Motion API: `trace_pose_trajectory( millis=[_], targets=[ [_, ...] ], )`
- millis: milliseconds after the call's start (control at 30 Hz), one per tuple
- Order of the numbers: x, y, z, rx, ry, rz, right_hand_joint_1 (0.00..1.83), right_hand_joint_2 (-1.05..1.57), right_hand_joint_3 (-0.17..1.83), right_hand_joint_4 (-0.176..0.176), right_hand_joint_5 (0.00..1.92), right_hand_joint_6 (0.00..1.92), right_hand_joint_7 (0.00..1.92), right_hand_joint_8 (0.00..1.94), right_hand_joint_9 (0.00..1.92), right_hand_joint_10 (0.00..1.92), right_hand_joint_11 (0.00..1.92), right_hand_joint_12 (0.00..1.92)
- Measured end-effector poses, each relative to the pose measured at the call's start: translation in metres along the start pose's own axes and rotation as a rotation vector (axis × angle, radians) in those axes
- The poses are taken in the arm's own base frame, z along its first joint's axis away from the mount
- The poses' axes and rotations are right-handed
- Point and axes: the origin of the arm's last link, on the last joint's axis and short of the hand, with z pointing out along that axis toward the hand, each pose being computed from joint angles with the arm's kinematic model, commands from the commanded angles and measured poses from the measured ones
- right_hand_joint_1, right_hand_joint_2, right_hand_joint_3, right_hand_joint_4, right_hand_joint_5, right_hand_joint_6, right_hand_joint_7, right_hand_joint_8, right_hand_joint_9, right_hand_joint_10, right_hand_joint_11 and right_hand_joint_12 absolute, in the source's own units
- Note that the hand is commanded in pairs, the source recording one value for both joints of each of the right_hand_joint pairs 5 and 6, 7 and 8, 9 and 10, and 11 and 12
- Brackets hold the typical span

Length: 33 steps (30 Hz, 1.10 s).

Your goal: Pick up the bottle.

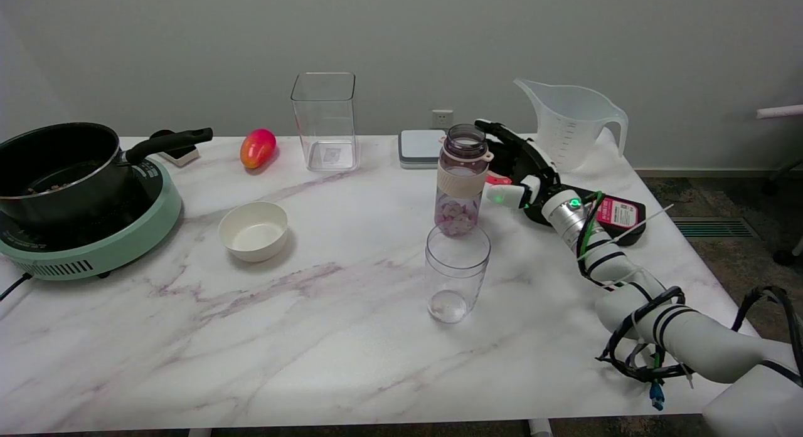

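Near the middle of the white marble table (pixel 188 355), slightly to the right, stands the clear plastic bottle (pixel 462 181) with a beige band and pinkish pieces at its bottom, upright and uncapped. Just beside its right side hovers the black-and-white right hand (pixel 521 170), fingers spread apart and holding nothing; contact cannot be told. A clear empty cup (pixel 456 274) stands just in front of the bottle, a white bowl (pixel 253 230) farther left.
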Motion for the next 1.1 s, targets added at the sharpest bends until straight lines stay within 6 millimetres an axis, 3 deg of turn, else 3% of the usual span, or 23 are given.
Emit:
trace_pose_trajectory(
  millis=[333, 567, 1100],
  targets=[
    [-0.018, 0.009, 0.002, -0.008, -0.013, 0.027, 1.34, -0.51, 1.12, 0.000, 0.39, 0.39, 0.77, 0.77, 0.59, 0.59, 0.68, 0.68],
    [-0.027, 0.012, 0.002, -0.010, -0.022, 0.044, 1.37, -0.36, 0.99, 0.000, 0.37, 0.37, 0.78, 0.78, 0.66, 0.66, 0.71, 0.71],
    [-0.038, 0.016, 0.003, -0.011, -0.034, 0.057, 1.39, -0.16, 0.91, 0.000, 0.42, 0.42, 0.82, 0.82, 0.73, 0.73, 0.71, 0.71]
  ],
)
